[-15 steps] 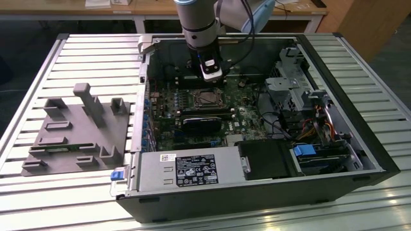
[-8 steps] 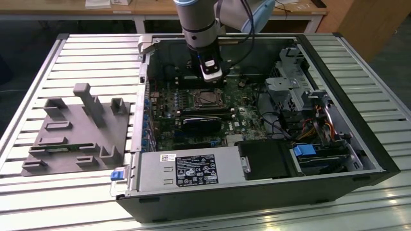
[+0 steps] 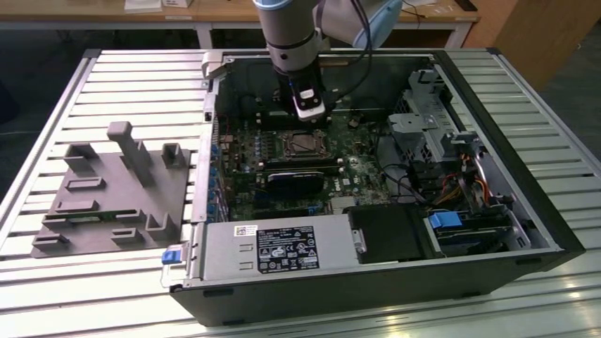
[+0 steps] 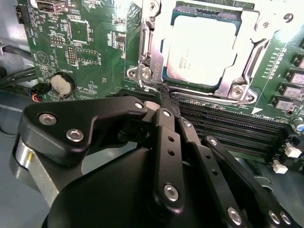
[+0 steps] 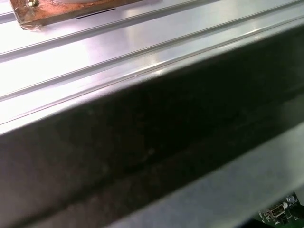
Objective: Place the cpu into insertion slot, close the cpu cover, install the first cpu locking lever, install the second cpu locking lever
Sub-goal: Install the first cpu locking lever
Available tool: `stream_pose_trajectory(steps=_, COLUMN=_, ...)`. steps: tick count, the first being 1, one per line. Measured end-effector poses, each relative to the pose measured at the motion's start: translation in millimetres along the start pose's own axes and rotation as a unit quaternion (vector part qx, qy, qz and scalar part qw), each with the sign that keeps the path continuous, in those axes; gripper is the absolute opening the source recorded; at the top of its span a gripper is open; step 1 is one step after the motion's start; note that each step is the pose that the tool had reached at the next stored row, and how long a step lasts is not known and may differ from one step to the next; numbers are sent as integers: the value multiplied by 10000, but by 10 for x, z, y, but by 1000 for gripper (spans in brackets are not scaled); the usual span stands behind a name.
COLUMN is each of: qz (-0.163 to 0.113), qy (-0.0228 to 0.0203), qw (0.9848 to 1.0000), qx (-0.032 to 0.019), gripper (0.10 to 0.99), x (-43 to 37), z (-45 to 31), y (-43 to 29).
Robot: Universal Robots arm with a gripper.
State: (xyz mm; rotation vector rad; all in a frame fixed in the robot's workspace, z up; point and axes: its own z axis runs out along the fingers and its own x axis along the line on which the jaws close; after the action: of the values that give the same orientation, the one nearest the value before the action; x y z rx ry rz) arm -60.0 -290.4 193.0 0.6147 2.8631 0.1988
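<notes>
In the exterior view my gripper [image 3: 310, 118] hangs inside the open computer case, just above the insertion slot [image 3: 286, 144] on the green board. In the second wrist view the cpu [image 4: 202, 47] lies flat in the slot, its silver-grey top showing. The cpu cover [image 4: 249, 45] lies down around it as a silver frame. A thin metal locking lever [image 4: 146, 47] runs along one side of the slot. My gripper [image 4: 167, 100] is shut, its black fingertips [image 4: 164, 114] pressed together at the slot's near corner. They pinch no lever end.
Long black memory slots [image 4: 228, 128] lie beside the slot, and a coin battery [image 4: 61, 84] sits on the board. A grey fixture [image 3: 112, 190] stands on the slatted table at the exterior view's left. The power supply [image 3: 272, 246], drive cage [image 3: 432, 127] and case wall [image 5: 142, 142] hem the board in.
</notes>
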Motion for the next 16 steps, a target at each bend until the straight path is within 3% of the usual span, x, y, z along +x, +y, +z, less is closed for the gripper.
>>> stream_pose_trajectory(steps=7, qz=-3, qy=3, qw=10000, qx=-6, gripper=102, x=-9, z=3, y=-21)
stream_pose_trajectory(steps=16, qz=3, qy=31, qw=10000, qx=-68, gripper=102, x=-25, z=6, y=-24)
